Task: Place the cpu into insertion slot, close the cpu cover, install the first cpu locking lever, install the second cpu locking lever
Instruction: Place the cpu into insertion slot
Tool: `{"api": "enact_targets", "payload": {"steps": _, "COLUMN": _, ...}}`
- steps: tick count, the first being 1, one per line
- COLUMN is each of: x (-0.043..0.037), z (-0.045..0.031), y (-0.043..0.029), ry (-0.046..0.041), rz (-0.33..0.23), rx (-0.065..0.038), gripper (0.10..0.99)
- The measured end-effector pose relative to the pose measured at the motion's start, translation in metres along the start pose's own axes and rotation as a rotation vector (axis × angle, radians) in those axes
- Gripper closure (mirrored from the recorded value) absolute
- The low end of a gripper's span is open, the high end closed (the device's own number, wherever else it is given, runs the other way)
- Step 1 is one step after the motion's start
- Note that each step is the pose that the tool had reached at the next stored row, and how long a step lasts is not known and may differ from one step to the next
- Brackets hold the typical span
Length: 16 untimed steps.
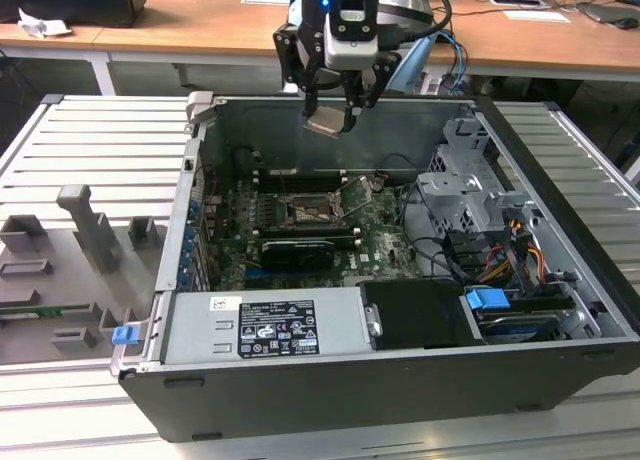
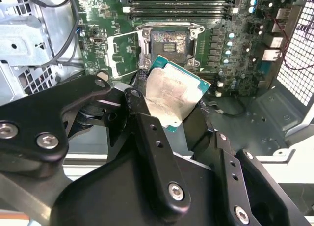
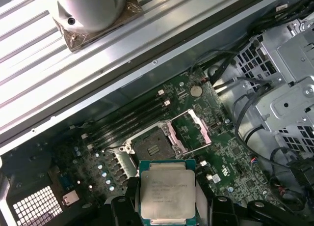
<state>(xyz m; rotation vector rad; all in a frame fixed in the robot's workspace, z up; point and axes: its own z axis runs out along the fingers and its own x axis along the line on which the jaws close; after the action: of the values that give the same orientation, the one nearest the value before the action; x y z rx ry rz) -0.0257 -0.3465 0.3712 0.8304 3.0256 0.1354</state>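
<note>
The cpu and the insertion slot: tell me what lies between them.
Nothing but open air: in the exterior view the gripper holds the cpu above the uncovered insertion slot, with no part between.

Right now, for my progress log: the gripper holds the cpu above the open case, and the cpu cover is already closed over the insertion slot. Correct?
Not quite. The cpu cover is swung open beside the insertion slot, whose dark centre lies bare, as the first wrist view shows. The rest holds: the gripper holds the cpu above the open case.
</note>
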Motion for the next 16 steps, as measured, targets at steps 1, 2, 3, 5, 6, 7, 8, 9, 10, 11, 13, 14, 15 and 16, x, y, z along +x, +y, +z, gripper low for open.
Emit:
{"api": "enact_targets", "payload": {"steps": 1, "x": 0.0000, "z": 0.0001, "y": 0.0000, "ry": -0.0005, "rz": 0.009, "rx": 0.000, "gripper": 0.545}}
{"api": "enact_targets", "payload": {"steps": 2, "x": 0.0000, "z": 0.0002, "y": 0.0000, "ry": -0.0008, "rz": 0.015, "rx": 0.000, "gripper": 0.545}}
{"api": "enact_targets", "payload": {"steps": 3, "x": 0.0000, "z": 0.0003, "y": 0.0000, "ry": -0.0013, "rz": 0.021, "rx": 0.000, "gripper": 0.545}}
{"api": "enact_targets", "payload": {"steps": 5, "x": 0.0000, "z": 0.0004, "y": 0.0000, "ry": -0.0019, "rz": 0.032, "rx": 0.000, "gripper": 0.545}}
{"api": "enact_targets", "payload": {"steps": 6, "x": 0.0000, "z": 0.0005, "y": -0.0001, "ry": -0.0022, "rz": 0.038, "rx": 0.000, "gripper": 0.545}}
{"api": "enact_targets", "payload": {"steps": 7, "x": 0.0000, "z": 0.0006, "y": -0.0001, "ry": -0.0023, "rz": 0.042, "rx": 0.000, "gripper": 0.545}}
{"api": "enact_targets", "payload": {"steps": 8, "x": 0.0000, "z": 0.0006, "y": -0.0001, "ry": -0.0025, "rz": 0.048, "rx": 0.000, "gripper": 0.545}}
{"api": "enact_targets", "payload": {"steps": 9, "x": 0.0000, "z": 0.0006, "y": -0.0001, "ry": -0.0030, "rz": 0.057, "rx": 0.000, "gripper": 0.545}}
{"api": "enact_targets", "payload": {"steps": 10, "x": 0.0000, "z": 0.0006, "y": -0.0001, "ry": -0.0031, "rz": 0.062, "rx": 0.000, "gripper": 0.545}}
{"api": "enact_targets", "payload": {"steps": 11, "x": 0.0000, "z": 0.0007, "y": -0.0001, "ry": -0.0032, "rz": 0.066, "rx": 0.000, "gripper": 0.545}}
{"api": "enact_targets", "payload": {"steps": 13, "x": 0.0000, "z": 0.0008, "y": -0.0001, "ry": -0.0032, "rz": 0.081, "rx": 0.000, "gripper": 0.545}}
{"api": "enact_targets", "payload": {"steps": 14, "x": 0.0000, "z": 0.0008, "y": -0.0001, "ry": -0.0032, "rz": 0.086, "rx": 0.001, "gripper": 0.545}}
{"api": "enact_targets", "payload": {"steps": 15, "x": 0.0000, "z": 0.0008, "y": -0.0001, "ry": -0.0031, "rz": 0.090, "rx": 0.001, "gripper": 0.545}}
{"api": "enact_targets", "payload": {"steps": 16, "x": 0.0000, "z": 0.0008, "y": -0.0001, "ry": -0.0032, "rz": 0.096, "rx": 0.001, "gripper": 0.545}}
